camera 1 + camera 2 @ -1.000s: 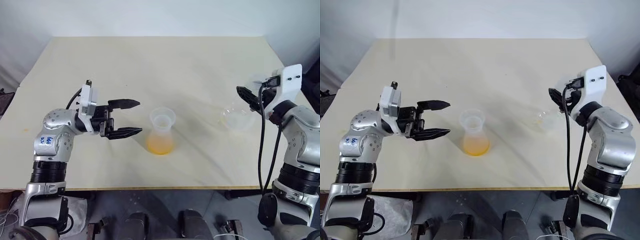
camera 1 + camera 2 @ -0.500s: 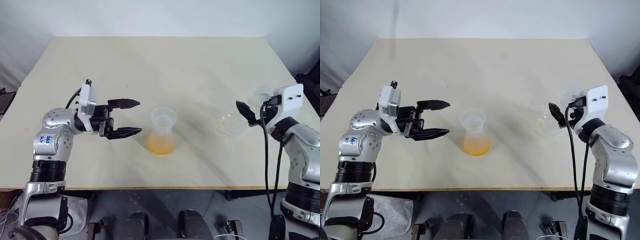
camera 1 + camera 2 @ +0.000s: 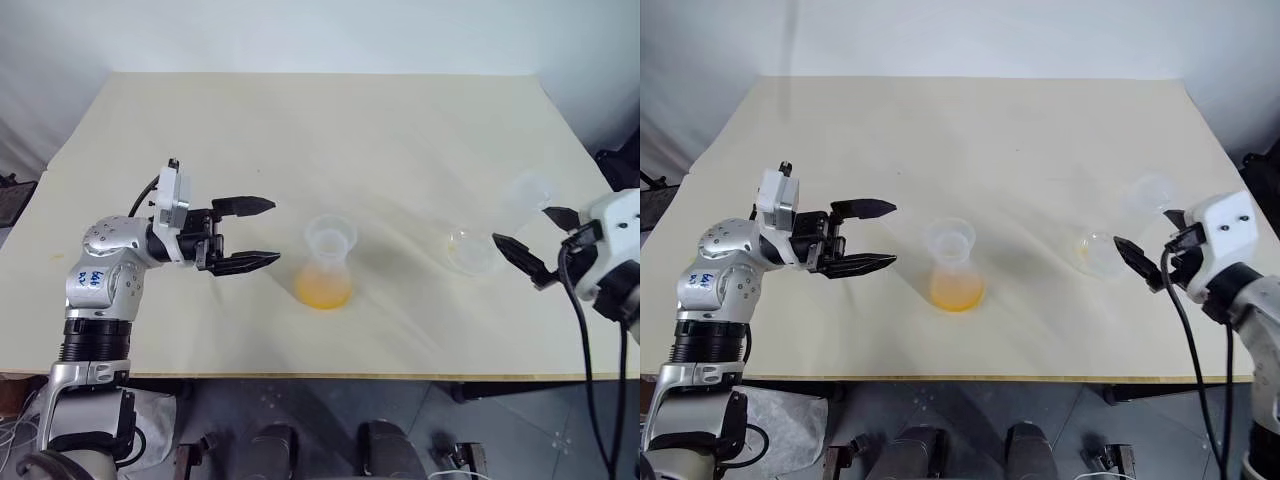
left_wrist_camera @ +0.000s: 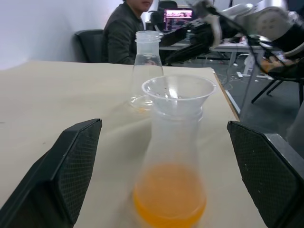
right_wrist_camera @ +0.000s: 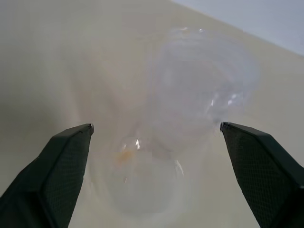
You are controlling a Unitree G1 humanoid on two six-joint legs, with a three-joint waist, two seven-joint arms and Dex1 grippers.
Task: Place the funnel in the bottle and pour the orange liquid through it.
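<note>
I am holding my left gripper [image 3: 258, 234] spread beside the bottle [image 3: 326, 268], upright mid-table with the funnel [image 4: 178, 93] seated; my right gripper [image 3: 541, 245] is hanging spread near the table's right edge.

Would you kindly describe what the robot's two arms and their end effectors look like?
Both arms are silver-grey metal with black ribbed joint rings. The left arm bears a blue handwritten mark on its rounded shoulder joint. Each wrist carries a white block, with a black cable looping down from the right one. The left end effector and right end effector have two black tapered fingers.
</note>
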